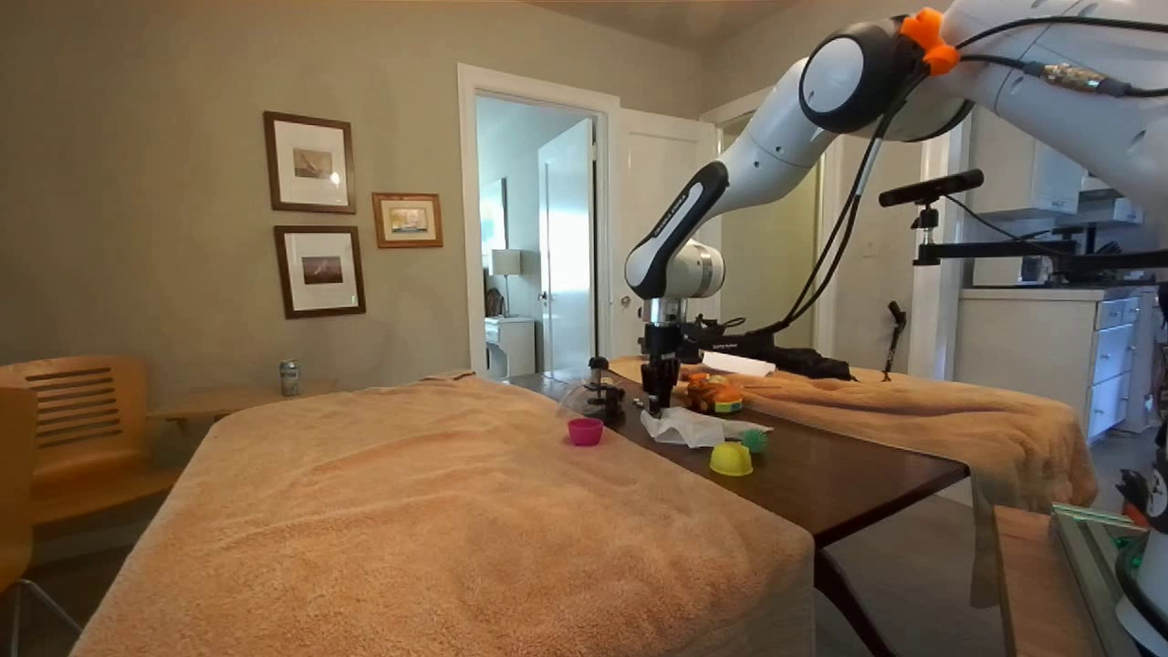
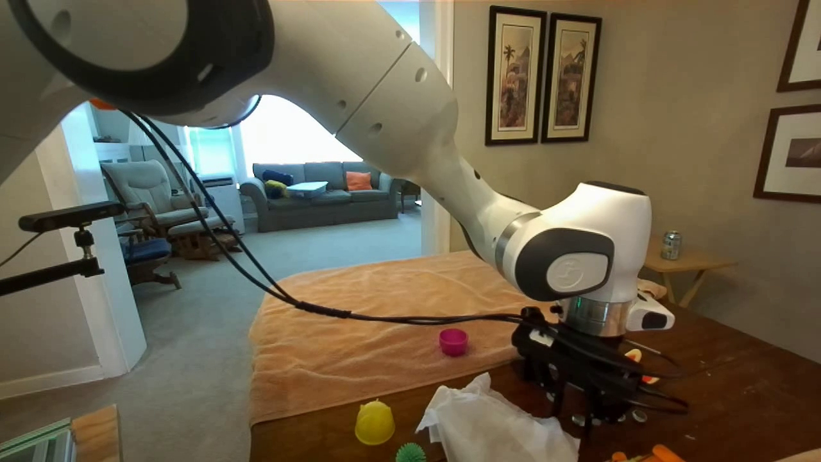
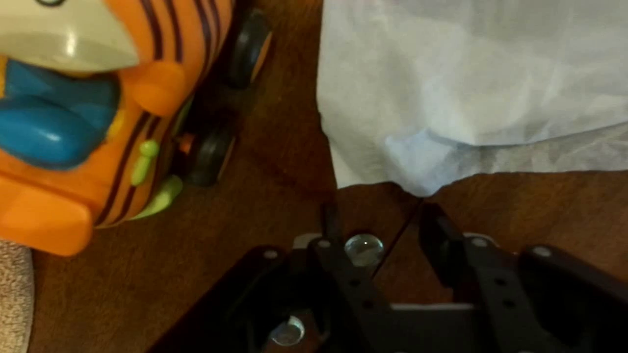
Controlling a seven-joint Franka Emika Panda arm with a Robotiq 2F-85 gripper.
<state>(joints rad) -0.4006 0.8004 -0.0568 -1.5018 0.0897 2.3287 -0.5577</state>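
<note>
My gripper (image 3: 380, 213) is open and points down low over the dark wooden table (image 1: 876, 465); it also shows in both exterior views (image 1: 657, 406) (image 2: 587, 420). A clear glass bead (image 3: 364, 250) lies between the two fingers in the wrist view, nearer the left finger. Another bead (image 3: 288, 331) shows behind the left finger linkage. A crumpled white sheet (image 3: 466, 73) lies just beyond the fingertips, also in both exterior views (image 1: 684, 427) (image 2: 494, 423). An orange striped toy car (image 3: 167, 88) with black wheels stands left of the gripper in the wrist view. I see nothing held.
A pink cup (image 1: 585, 432) stands on the orange towel (image 1: 456, 511). A yellow cup (image 1: 731, 459) and a green spiky ball (image 1: 755, 441) sit by the white sheet. A black clamp-like object (image 1: 599, 391) stands close to the gripper. Black cables (image 2: 397, 319) hang along the arm.
</note>
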